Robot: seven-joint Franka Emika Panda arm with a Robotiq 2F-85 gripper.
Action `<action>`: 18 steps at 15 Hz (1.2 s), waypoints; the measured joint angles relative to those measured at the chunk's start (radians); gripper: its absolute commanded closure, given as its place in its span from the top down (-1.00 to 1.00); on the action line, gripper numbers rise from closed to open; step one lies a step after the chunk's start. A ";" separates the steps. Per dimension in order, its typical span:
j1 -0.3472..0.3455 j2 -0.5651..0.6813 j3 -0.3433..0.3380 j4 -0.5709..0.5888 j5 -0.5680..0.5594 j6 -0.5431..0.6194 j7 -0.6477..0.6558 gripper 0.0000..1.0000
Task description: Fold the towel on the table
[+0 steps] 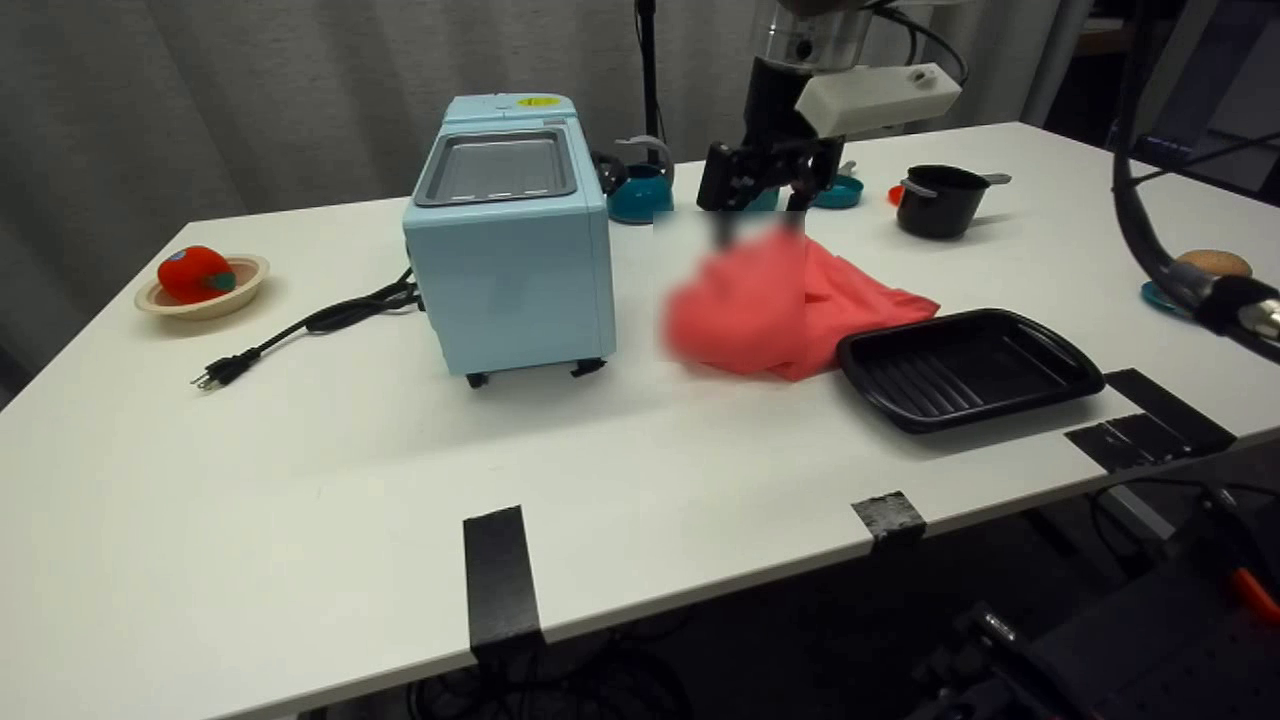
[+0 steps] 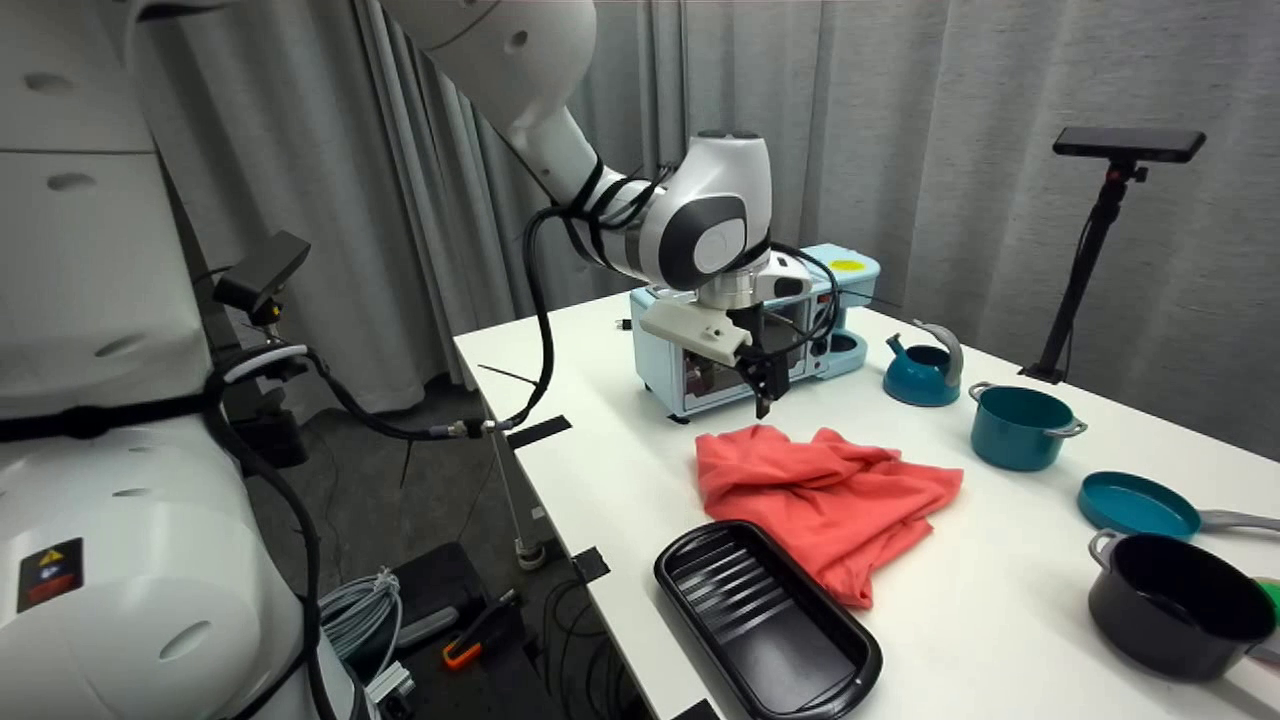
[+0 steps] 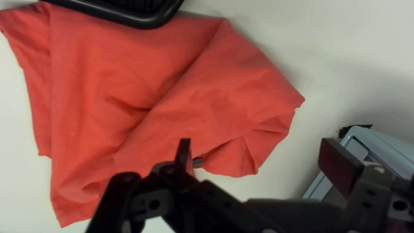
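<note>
The gripper is hanging low over the towel, at the side nearest the light blue appliance, and its two fingers are standing wide apart. In the wrist view one finger is showing against the edge of the towel while the other is sitting off past it, in front of the appliance. I'm not able to tell whether a fingertip is touching the towel, since a blurred patch is covering that spot in an exterior view.

The towel itself is lying rumpled on the white table, a long crease running slantwise across it, between the appliance and the black pan; the pan's rim is overlapping the towel's edge in the wrist view. Beside the appliance a black cord is stretching across the table (its plug is lying with the prongs showing).

Farther out, a pale bowl is holding a round red thing. Off to one side of the towel, a teal kettle, a teal pot, a teal frying pan and a black pot are standing apart from it. Strips of black tape are clinging along one edge of the table, and gray curtains are hanging behind it.
</note>
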 measured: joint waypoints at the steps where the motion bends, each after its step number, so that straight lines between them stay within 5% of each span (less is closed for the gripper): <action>1: 0.005 0.033 0.004 0.019 -0.002 0.007 0.000 1.00; 13: 0.045 0.374 0.010 0.249 -0.006 0.017 0.000 1.00; 14: 0.045 0.390 0.010 0.257 -0.006 0.016 0.000 0.90; 15: 0.046 0.403 0.010 0.264 -0.007 0.015 0.000 0.45; 18: 0.047 0.420 0.010 0.284 -0.009 0.009 0.000 0.22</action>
